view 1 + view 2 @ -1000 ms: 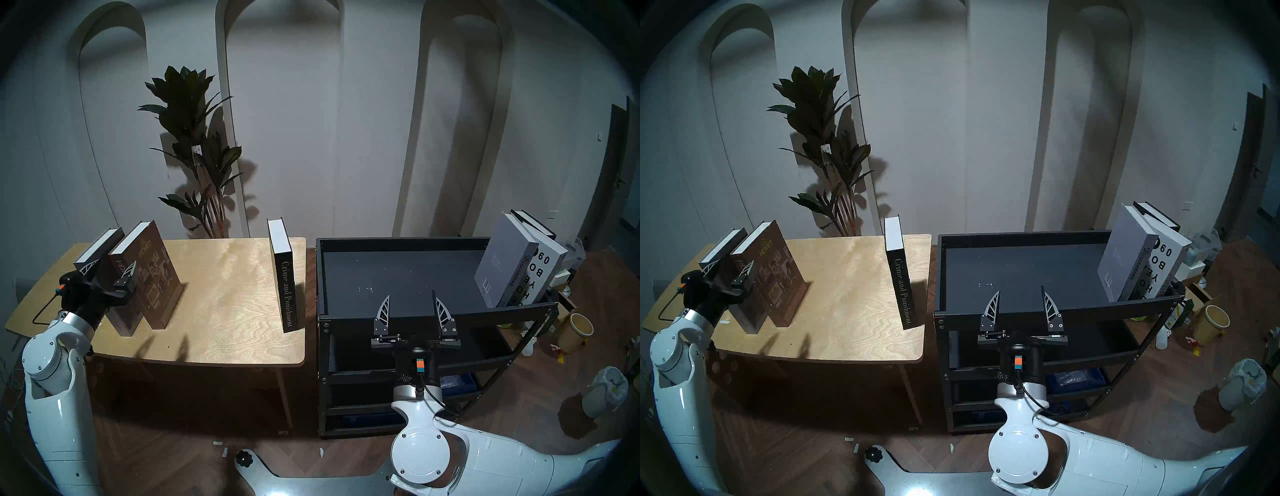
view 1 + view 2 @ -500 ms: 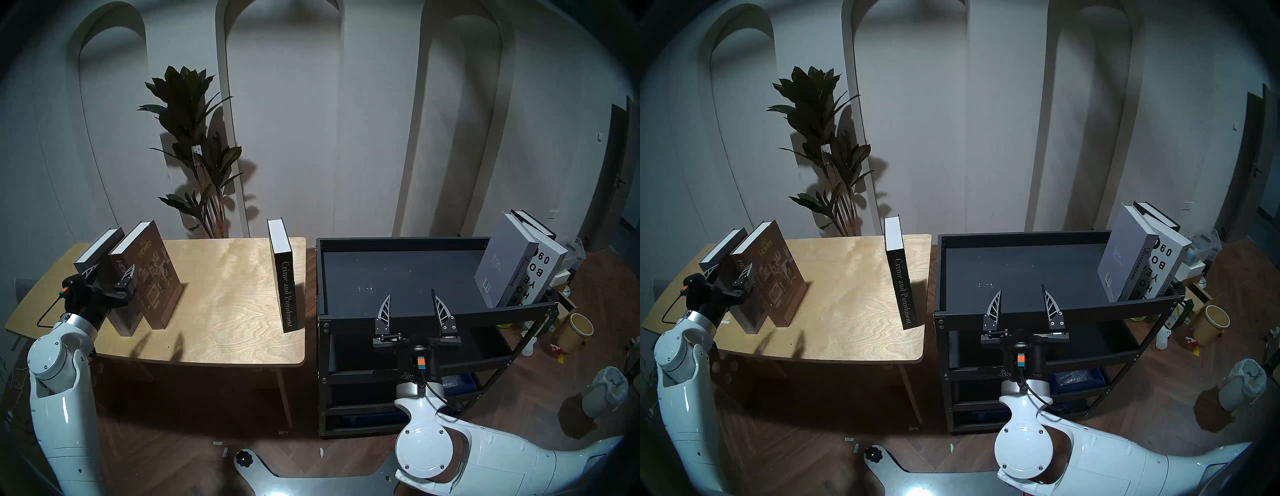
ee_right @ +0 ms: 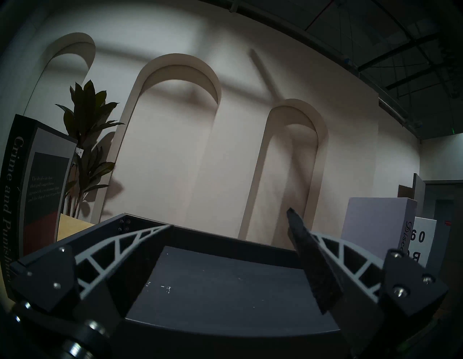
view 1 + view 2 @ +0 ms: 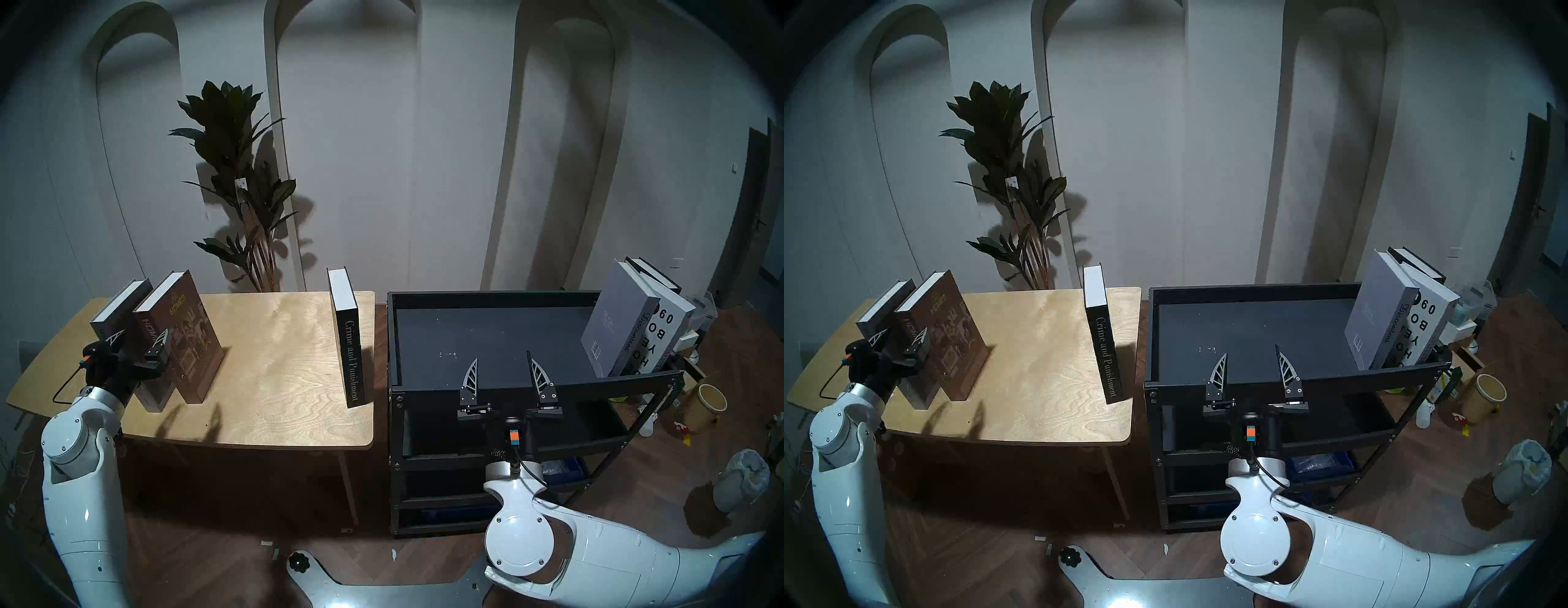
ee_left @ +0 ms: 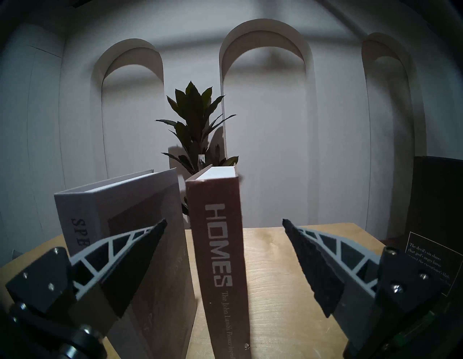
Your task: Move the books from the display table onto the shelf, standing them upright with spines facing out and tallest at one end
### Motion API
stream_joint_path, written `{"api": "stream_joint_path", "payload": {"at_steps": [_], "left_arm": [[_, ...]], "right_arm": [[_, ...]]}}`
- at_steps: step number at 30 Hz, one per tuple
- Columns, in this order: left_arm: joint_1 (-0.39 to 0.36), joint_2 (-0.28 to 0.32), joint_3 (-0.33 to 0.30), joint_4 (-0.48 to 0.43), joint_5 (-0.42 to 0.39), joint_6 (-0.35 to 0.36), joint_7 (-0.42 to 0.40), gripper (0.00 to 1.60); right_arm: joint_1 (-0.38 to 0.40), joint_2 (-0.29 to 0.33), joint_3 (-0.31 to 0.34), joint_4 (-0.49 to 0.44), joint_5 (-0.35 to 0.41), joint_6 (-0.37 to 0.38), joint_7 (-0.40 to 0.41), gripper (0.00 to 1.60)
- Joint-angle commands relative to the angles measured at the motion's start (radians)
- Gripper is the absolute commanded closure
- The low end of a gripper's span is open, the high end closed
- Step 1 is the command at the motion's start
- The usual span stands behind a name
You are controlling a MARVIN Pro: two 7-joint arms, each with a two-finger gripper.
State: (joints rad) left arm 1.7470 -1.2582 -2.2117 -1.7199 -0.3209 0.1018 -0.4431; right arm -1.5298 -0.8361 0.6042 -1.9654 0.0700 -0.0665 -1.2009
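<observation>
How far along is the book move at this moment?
Done: three books lean at the shelf's right end, grey "Discontent" in front. In hand: nothing; the open left end effector faces brown "Homes". Left on the display table: "Homes", the grey book, "Crime and Punishment".

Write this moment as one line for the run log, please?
left hand: open, lined up on Homes book | right hand: open, empty, over black shelf | table: three books left
</observation>
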Motion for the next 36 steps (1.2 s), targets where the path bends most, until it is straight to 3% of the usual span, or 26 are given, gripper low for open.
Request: {"api": "stream_joint_path", "payload": {"at_steps": [1, 22, 36], "left_arm": [[-0.040, 0.030, 0.000, 0.005, -0.003, -0.024, -0.011, 0.00], [-0.133, 0.071, 0.064, 0.099, 0.016, -0.039, -0.008, 0.00], [-0.234, 0.118, 0.117, 0.213, 0.043, -0.058, -0.006, 0.00]], "right_arm": [[0.017, -0.025, 0.001, 0.007, -0.006, 0.008, 0.000, 0.00], [0.049, -0.059, 0.013, 0.060, 0.010, 0.019, 0.014, 0.00], [0.076, -0.093, 0.016, 0.115, 0.026, 0.022, 0.031, 0.00]]}}
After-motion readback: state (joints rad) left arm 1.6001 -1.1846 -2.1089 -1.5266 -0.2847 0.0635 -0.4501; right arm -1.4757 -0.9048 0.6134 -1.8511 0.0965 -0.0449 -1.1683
